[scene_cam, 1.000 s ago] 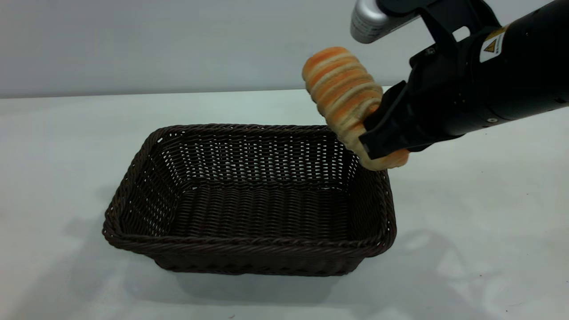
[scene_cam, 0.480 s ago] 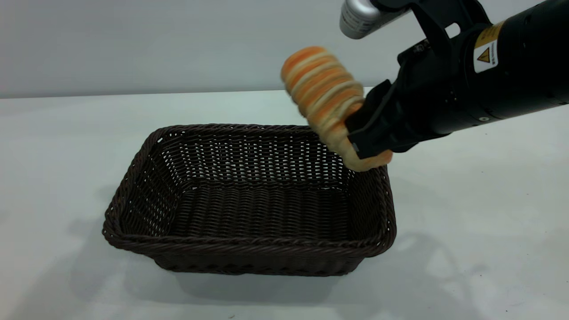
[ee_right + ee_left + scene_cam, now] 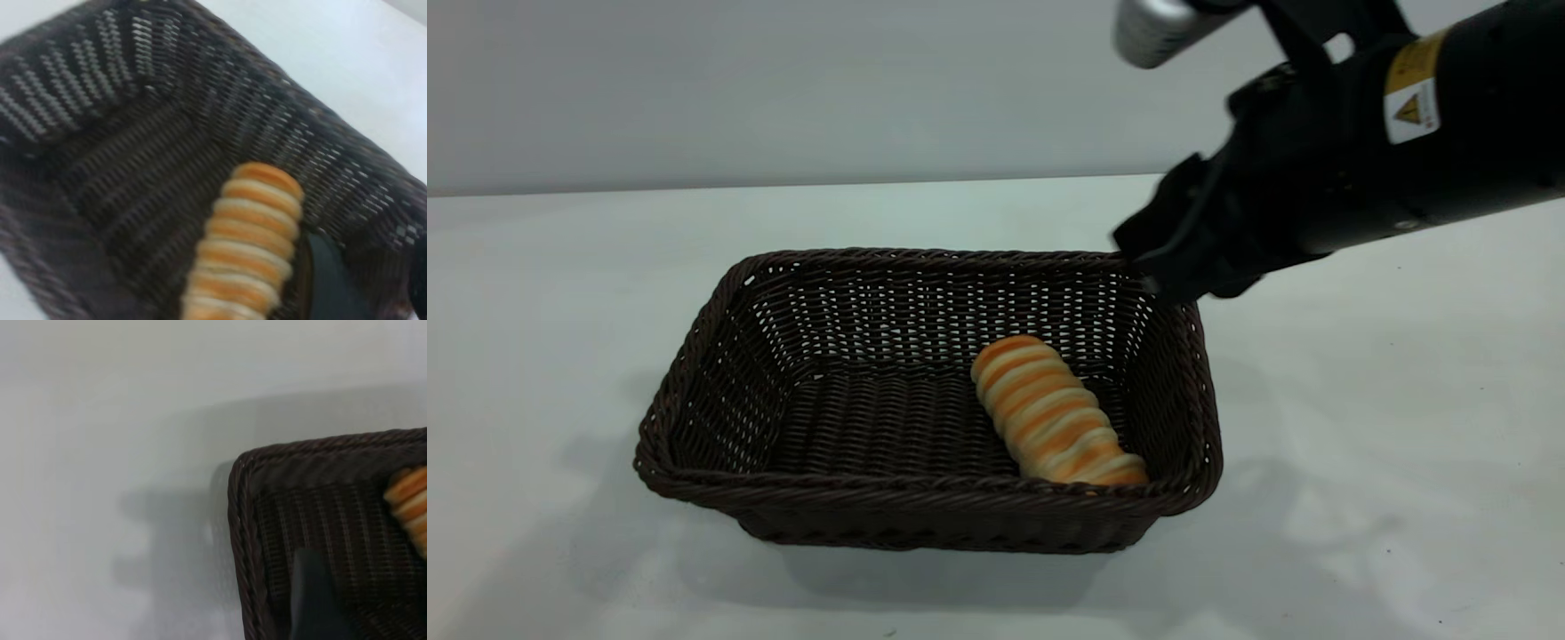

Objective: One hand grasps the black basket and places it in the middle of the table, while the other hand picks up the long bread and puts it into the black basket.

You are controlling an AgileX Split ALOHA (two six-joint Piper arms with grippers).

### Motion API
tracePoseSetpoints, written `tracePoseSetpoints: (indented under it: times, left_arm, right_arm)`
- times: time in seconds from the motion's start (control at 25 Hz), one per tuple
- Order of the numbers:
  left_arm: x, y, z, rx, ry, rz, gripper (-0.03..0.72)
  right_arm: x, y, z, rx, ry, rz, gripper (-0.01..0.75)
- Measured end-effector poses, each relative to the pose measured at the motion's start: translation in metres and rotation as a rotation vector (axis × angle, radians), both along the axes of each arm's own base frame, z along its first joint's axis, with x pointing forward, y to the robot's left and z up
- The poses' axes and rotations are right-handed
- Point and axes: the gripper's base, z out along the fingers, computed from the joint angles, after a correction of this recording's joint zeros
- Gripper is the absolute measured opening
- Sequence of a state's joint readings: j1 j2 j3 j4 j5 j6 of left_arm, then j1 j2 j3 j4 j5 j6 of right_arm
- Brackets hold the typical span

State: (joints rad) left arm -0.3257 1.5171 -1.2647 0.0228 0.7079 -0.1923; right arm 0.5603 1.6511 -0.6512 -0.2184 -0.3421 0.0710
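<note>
The black basket (image 3: 925, 495) stands on the white table (image 3: 560, 267). The long bread (image 3: 1054, 413) lies on the basket floor against its right wall, free of any gripper. My right gripper (image 3: 1163, 265) hovers open and empty above the basket's far right corner. In the right wrist view the bread (image 3: 247, 247) lies beside the open gripper (image 3: 383, 287), inside the basket (image 3: 133, 133). The left arm is out of the exterior view. Its wrist view shows my left gripper (image 3: 319, 603) above a corner of the basket (image 3: 247, 493), with an end of the bread (image 3: 408, 503) showing.
The table is bare white all round the basket, with a few tiny dark specks (image 3: 1387, 553) at the front right. A plain grey wall (image 3: 783, 89) runs behind the table's far edge.
The right gripper has let go of the bread. The bread has dropped from above the basket's far right rim onto the basket floor. The gripper stays above the rim.
</note>
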Motion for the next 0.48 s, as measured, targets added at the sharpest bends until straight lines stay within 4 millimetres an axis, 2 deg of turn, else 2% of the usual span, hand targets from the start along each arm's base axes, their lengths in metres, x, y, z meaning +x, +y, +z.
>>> tracePoseSetpoints:
  times: [0.12,0.24,0.48]
  left_arm:
    - [-0.007,0.003,0.013,-0.001,-0.052,-0.015,0.432]
    - [-0.016,0.007,0.030,-0.005,-0.116,-0.019,0.432]
    - [-0.041,0.015,0.062,-0.037,-0.218,-0.018,0.432]
  right_arm:
    - [0.007,-0.017,0.003,-0.021,0.015,-0.059,0.290]
    - [0.011,-0.034,0.015,-0.021,0.001,-0.117,0.290]
    - [0.001,-0.059,0.061,0.007,-0.084,-0.193,0.290]
